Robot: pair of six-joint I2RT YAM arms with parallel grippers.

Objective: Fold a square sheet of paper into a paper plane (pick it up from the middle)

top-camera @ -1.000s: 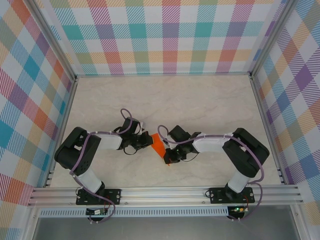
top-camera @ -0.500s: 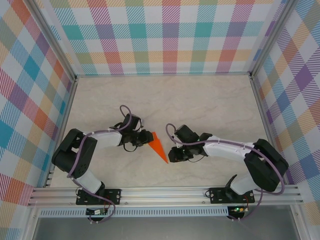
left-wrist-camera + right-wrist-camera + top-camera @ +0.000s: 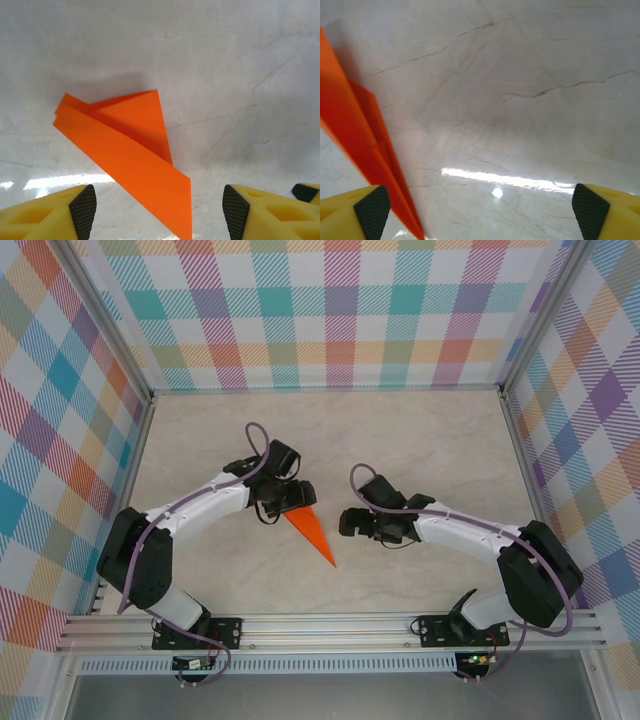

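Now we find the paper plane lying free on the desk, its long axis slanting away from our left tool, which hangs wide just beside its broad end, the right tool even wider alongside.

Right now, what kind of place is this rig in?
Probably a purpose-built robot test cell: plaid-printed walls enclose a marble-look table on three sides, an aluminium rail runs along the near edge, and an orange paper plane lies on the table.
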